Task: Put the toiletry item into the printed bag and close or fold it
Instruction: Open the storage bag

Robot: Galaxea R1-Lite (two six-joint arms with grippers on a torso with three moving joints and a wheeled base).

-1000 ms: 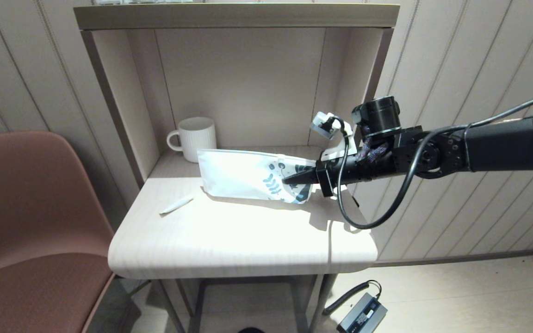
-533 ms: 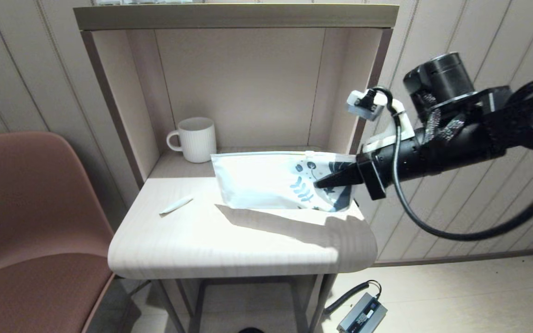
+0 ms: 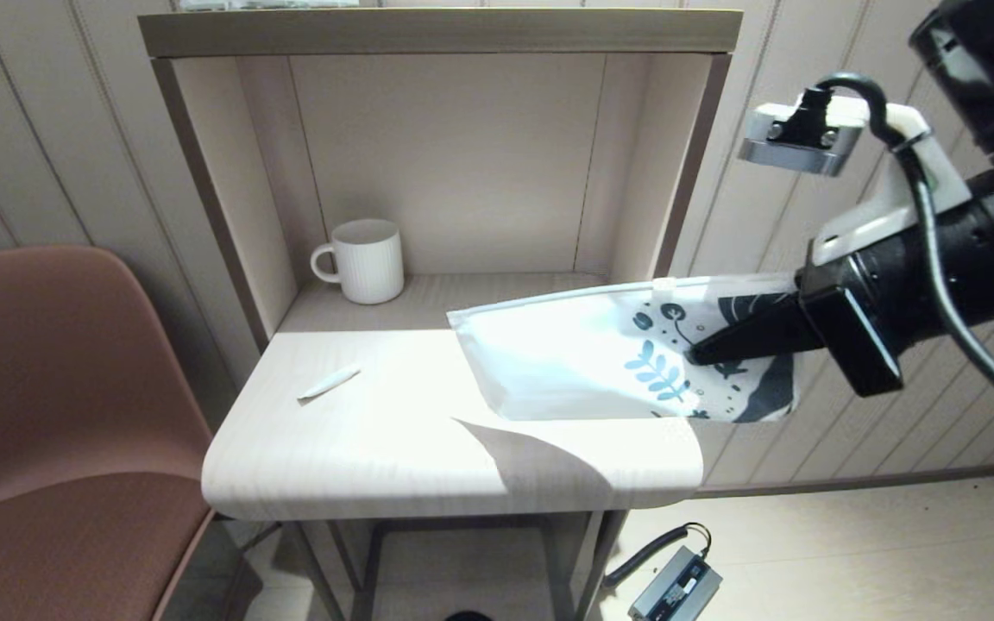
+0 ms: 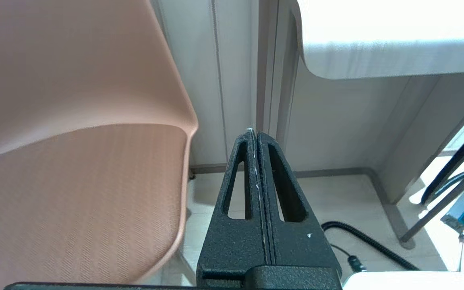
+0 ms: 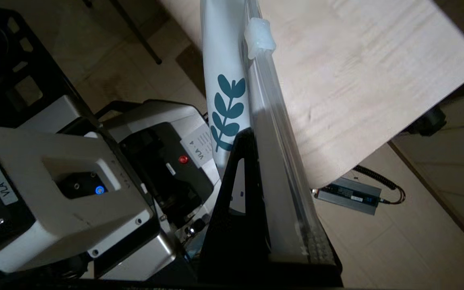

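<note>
The right gripper (image 3: 700,352) sits at the right of the head view, its black fingers pinched on the printed end of the bag (image 3: 583,354) and holding it in the air over the right edge of the small table (image 3: 359,448). The bag is a flat white pouch, plain at its left end and covered at its right end with teal-blue leaves, small flowers and a dark patch; a clear zip strip runs along its upper edge with a small white slider (image 3: 663,283) on it. In the right wrist view the bag (image 5: 226,100) shows edge-on, the leaf sprig facing out, the slider (image 5: 259,37) near the bag's middle and the fingers clamped flat on either side. The bag casts a grey shadow on the tabletop beneath it. The toiletry item (image 3: 330,381), a slim white tapered stick, lies on the table at the left centre of the frame, well apart from the bag. A white ribbed mug (image 3: 363,259) stands in the back left corner of the alcove. Compared with a second ago, the bag has been lifted off the table and carried to the right, so that its printed end now hangs past the table edge; the stick and the mug have not moved. The left gripper (image 4: 255,135) hangs low beside the brown chair (image 4: 75,161), its fingers pressed together on nothing.
</note>
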